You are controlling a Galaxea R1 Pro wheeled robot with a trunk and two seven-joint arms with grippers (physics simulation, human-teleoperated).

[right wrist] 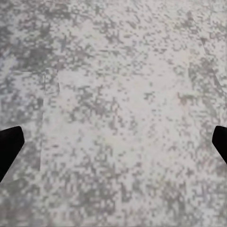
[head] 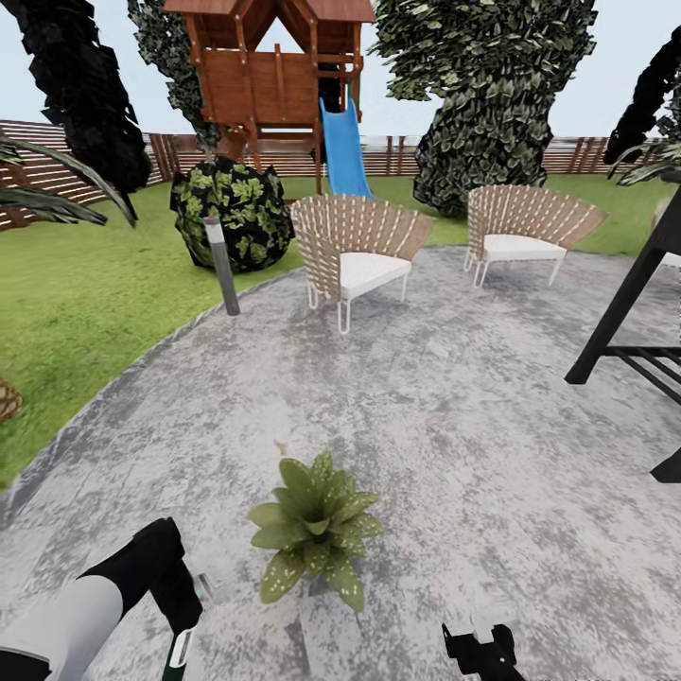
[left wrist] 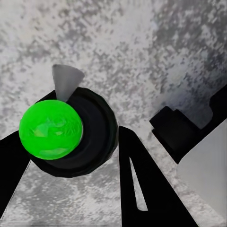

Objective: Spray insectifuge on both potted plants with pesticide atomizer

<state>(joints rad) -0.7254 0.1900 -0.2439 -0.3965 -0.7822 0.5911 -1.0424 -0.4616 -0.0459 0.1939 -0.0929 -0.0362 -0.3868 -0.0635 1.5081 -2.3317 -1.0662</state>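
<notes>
Green-capped pesticide atomizer (left wrist: 66,130) is sitting clamped in the left claw (head: 180,632), at seven o'clock from the potted plant (head: 315,530). Right claw (right wrist: 113,142) is hanging wide, empty. Advice: aim the nozzle over the rosette, sweeping evenly.

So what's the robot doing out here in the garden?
It is on the grey patio, holding the pesticide atomizer in its left gripper, fingers on either side of the black bottle. One potted plant sits on the paving just ahead of it, to the bottle's right. The right gripper hangs open over bare paving with nothing in it.
</notes>
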